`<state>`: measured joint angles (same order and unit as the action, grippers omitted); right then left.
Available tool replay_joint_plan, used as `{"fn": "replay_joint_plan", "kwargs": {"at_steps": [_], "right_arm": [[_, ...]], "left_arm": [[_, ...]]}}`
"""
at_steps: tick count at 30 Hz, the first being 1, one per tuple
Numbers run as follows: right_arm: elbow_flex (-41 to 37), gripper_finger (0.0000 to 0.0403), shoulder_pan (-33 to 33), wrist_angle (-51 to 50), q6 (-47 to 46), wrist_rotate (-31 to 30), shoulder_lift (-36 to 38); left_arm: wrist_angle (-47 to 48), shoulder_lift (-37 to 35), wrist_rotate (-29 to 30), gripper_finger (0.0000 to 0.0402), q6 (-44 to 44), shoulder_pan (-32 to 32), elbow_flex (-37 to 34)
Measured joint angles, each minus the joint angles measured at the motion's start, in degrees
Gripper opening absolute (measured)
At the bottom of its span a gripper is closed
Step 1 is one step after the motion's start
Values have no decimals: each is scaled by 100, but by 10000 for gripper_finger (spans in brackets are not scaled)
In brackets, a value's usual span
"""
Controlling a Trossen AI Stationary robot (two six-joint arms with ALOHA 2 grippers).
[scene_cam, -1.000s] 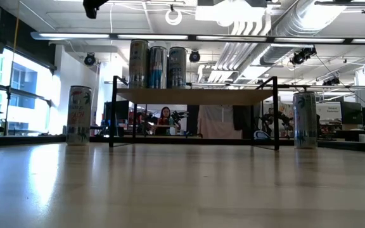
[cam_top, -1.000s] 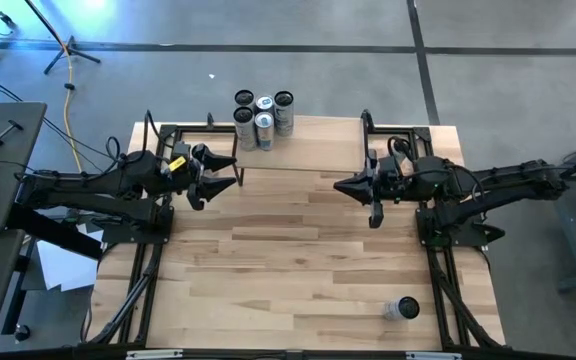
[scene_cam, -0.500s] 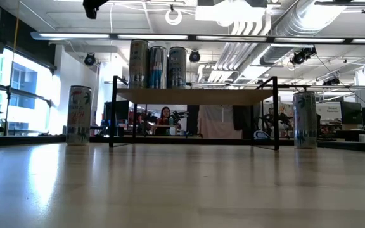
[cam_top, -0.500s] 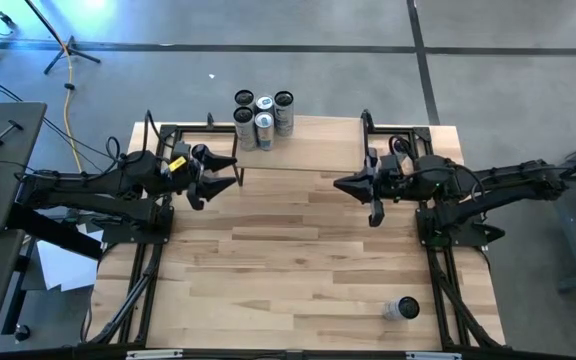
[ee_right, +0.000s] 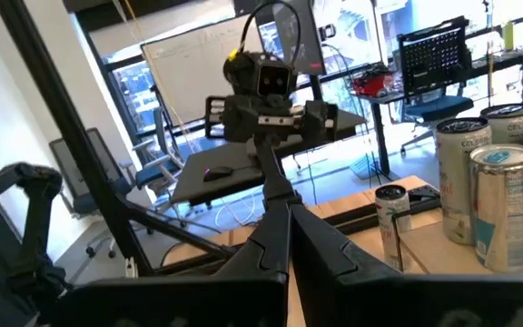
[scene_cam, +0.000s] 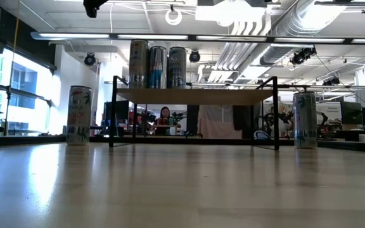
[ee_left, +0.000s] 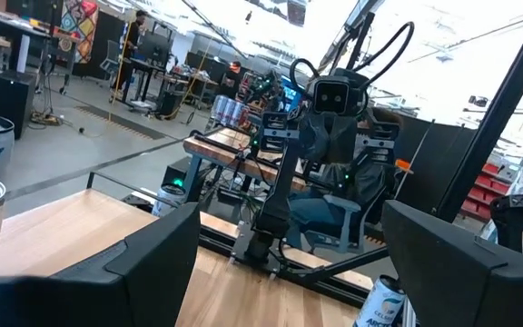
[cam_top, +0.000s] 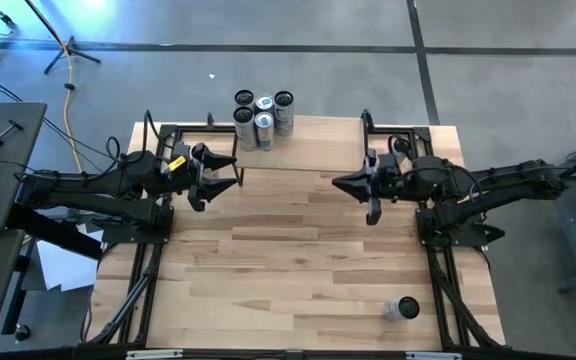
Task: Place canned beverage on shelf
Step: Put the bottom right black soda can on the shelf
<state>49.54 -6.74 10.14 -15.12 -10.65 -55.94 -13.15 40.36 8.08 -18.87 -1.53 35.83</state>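
Observation:
The shelf (cam_top: pixel 308 145) stands at the table's far edge, with several cans (cam_top: pixel 263 115) upright on its far left corner. In the low view two more cans stand on the tabletop, one left of the shelf (scene_cam: pixel 79 115) and one right of it (scene_cam: pixel 305 120). Another can (cam_top: pixel 401 309) stands near the table's near right corner. My left gripper (cam_top: pixel 236 171) hovers open at the left, level, pointing toward the right arm. My right gripper (cam_top: pixel 336 183) hovers shut at the right, facing it. Neither has anything between its fingers.
Black metal frames (cam_top: pixel 148 270) run along the table's left and right sides under the arms. The shelf's thin black legs (scene_cam: pixel 113 114) stand on the tabletop. A person (scene_cam: pixel 165 117) sits in the room beyond the table.

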Motion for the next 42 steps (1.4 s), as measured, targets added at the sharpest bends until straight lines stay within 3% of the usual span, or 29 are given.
{"fn": "replay_joint_plan", "kwargs": {"at_steps": [18,22,26,35,38,42], "right_arm": [[0,1,0,117,11,-121,0],[0,17,0,180,-187,-258,0],[0,84,2,183,-847,-343,0],[0,323,0,168,-2094,-267,0],[0,370,2,126,-2089,-267,0],[0,394,2,130,-2085,-267,2]], "left_arm": [[0,0,0,314,4,-1,0],[0,0,0,314,2,-1,0],[0,0,0,314,0,1,0],[0,0,0,314,-51,0,0],[0,0,0,314,-156,1,0],[0,0,2,314,-201,1,0]]}}
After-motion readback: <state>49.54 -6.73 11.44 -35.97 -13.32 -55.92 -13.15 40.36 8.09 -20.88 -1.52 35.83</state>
